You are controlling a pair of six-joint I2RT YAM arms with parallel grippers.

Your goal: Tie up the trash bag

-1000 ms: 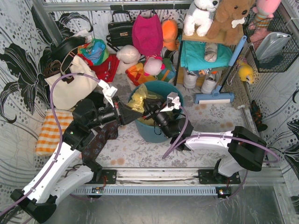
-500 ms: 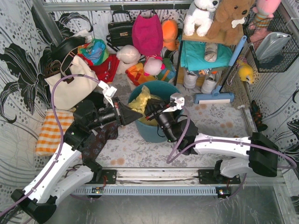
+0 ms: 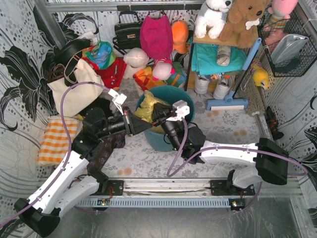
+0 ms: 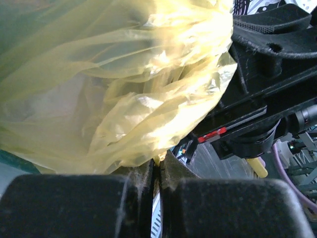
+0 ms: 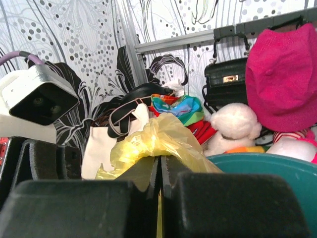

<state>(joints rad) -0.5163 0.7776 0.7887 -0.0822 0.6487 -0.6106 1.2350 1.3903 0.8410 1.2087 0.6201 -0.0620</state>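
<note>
1. The trash bag [image 3: 148,105] is seen inside the teal bin [image 3: 156,141], toward its left side, with its yellow-green film gathered up above the rim.
2. The left gripper [image 3: 148,127] is brought in from the left at the bin's near-left edge, and the right gripper [image 3: 157,118] is brought in from the right; the two tips are placed close together at the bag's bunched top.
3. In the left wrist view, the left gripper [image 4: 157,168] is shown with its fingers [image 4: 141,173] pressed almost together, and a thin fold of the trash bag [image 4: 124,99] is pinched in the narrow slit between them.
4. In the same view, the black body of the right gripper [image 4: 267,74] is seen just beside the film, on the right.
5. In the right wrist view, the right gripper [image 5: 159,171] is shown closed, with a strip of the trash bag [image 5: 153,136] caught between its fingers [image 5: 143,178] and a crumpled tuft raised above them.
6. Behind the bag, a cream tote bag [image 5: 96,148], a black handbag [image 5: 225,79] and a pink hat [image 5: 285,79] are seen against the patterned wall.
</note>
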